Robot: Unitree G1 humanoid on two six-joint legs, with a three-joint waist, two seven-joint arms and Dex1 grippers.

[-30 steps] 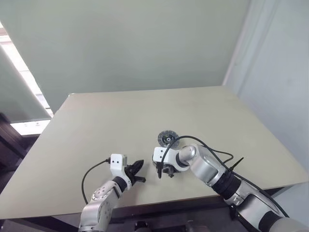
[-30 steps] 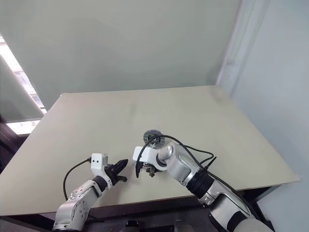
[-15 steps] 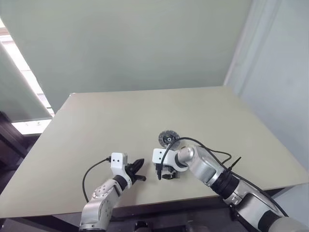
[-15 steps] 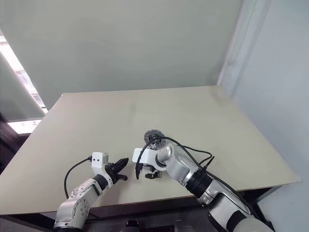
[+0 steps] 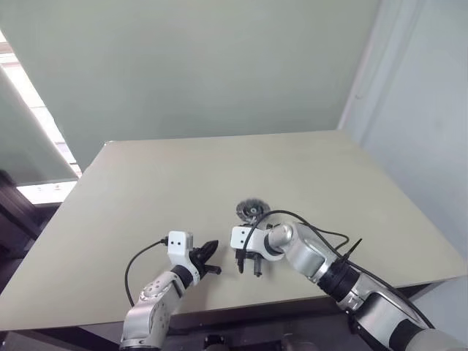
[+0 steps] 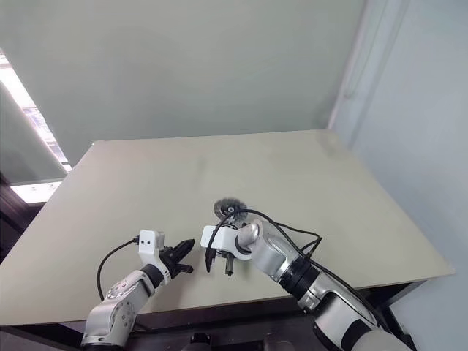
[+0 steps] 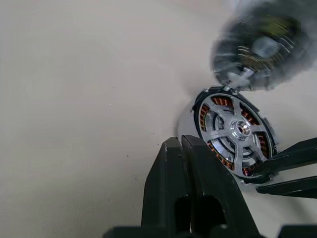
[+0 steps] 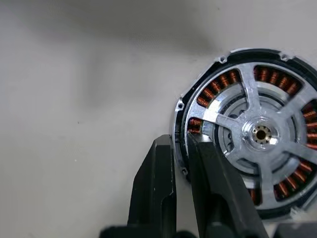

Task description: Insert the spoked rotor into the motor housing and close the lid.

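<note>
Right gripper (image 8: 181, 163) pinches the motor housing (image 8: 184, 148) rim (spoked rotor (image 8: 261, 133) seated), left gripper (image 7: 182, 163) shut; lifting could tip the housing.

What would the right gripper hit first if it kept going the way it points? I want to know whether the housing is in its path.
Probably the motor housing: the right gripper is slightly open, its fingertips at the housing's rim, beside the seated spoked rotor. Contact can't be confirmed.

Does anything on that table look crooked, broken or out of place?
Nothing stands out. The spoked rotor sits flat and centred inside the motor housing, copper windings showing evenly between its spokes. The lid lies apart on the table, not yet fitted.
</note>
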